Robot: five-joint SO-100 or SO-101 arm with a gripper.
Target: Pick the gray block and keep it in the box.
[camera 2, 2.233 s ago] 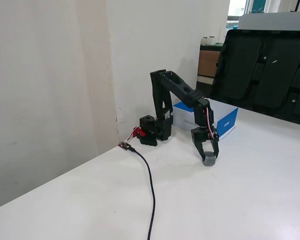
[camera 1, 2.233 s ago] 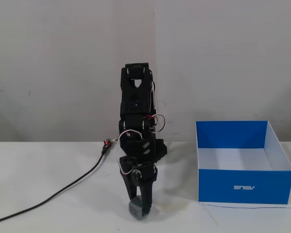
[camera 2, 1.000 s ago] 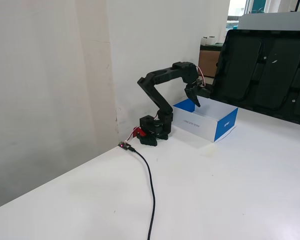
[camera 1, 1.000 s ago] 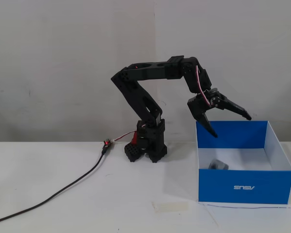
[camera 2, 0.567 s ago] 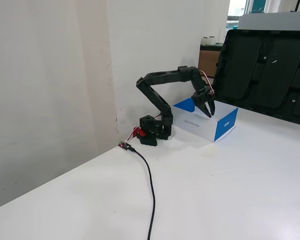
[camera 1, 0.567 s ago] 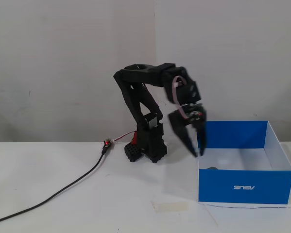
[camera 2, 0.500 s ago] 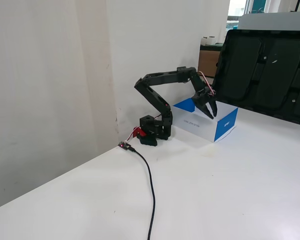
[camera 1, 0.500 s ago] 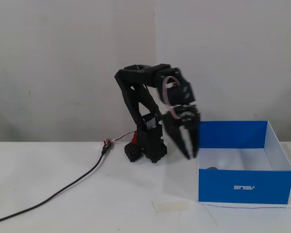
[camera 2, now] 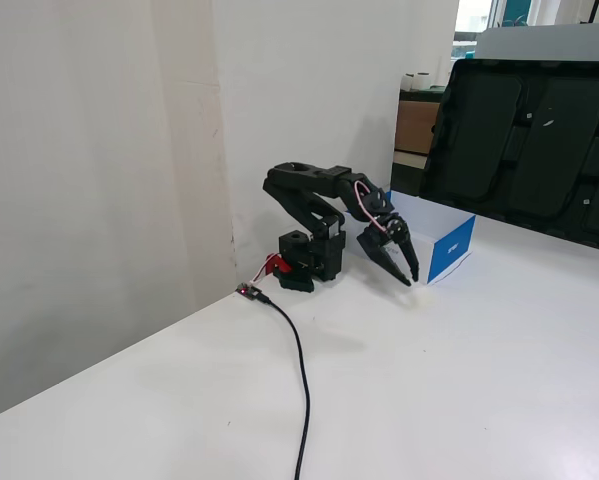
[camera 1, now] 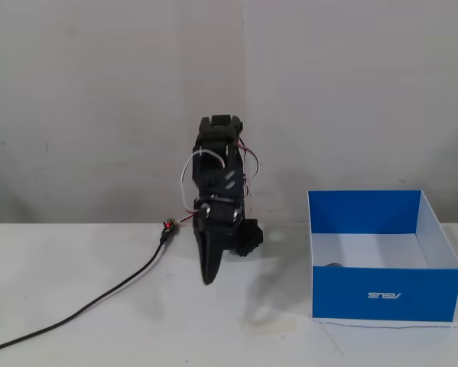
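Observation:
The blue box stands open-topped on the white table, right of the arm in a fixed view, with its white inside showing. A small gray shape, seemingly the gray block, peeks over the front wall at the box's inner left. My gripper hangs point-down just above the table, left of the box and apart from it. Its jaws look closed together and hold nothing. In the other fixed view the gripper sits just in front of the box, and the block is hidden.
A black cable runs from a red-lit connector by the arm's base across the table to the left front; it also shows in the other fixed view. A wall stands close behind. Black trays lean at the back right.

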